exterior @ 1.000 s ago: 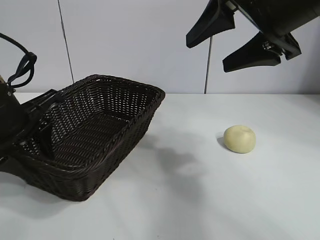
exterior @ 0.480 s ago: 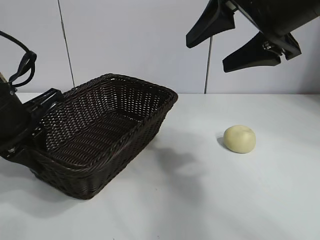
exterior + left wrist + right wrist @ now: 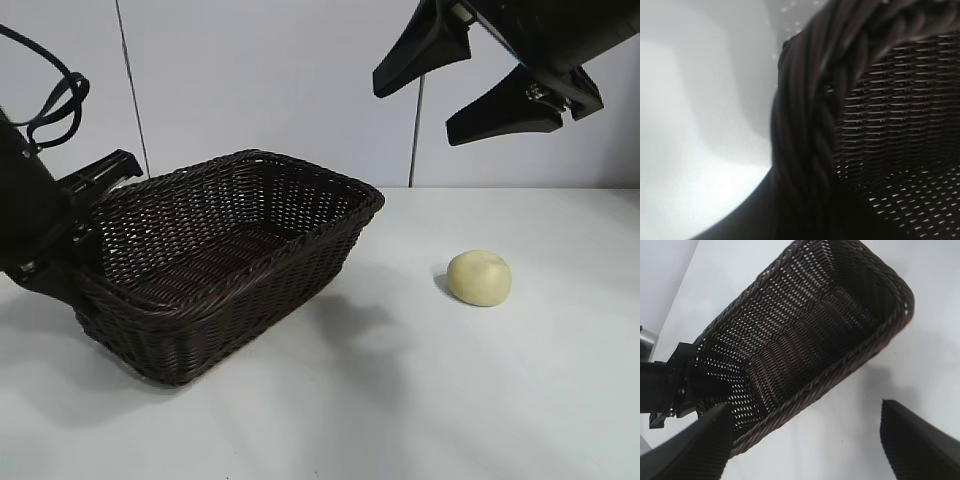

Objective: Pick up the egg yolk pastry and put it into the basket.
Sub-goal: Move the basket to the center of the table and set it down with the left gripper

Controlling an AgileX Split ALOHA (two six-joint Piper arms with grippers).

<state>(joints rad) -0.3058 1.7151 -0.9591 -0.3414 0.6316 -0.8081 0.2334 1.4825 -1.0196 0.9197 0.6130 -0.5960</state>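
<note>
1. The basket (image 3: pixel 235 262) is taken as the landmark; it rests on the white counter (image 3: pixel 420 400), and nothing is seen inside it.
2. The pastry (image 3: pixel 479 278) lies on the counter well apart from the basket, on the right arm's side, untouched by either gripper.
3. The left gripper (image 3: pixel 85 215) is found at the basket's end farthest from the pastry. It is closed narrowly on the braided rim there, one finger outside the wall and one inside, as the right wrist view shows; the rim fills the left wrist view.
4. That end of the basket looks slightly raised off the counter, though contact underneath cannot be confirmed.
5. The right gripper (image 3: pixel 470 75) hangs high above the counter, between basket and pastry and above both. Its fingers are spread wide and nothing is held.
6. Progress is judged to be early: only the basket is gripped, apparently for positioning.
7. Everything essential is left: the pastry is yet to be reached, grasped, carried across and released inside the basket.
8. The right gripper is judged the better placed for that pick.
</note>
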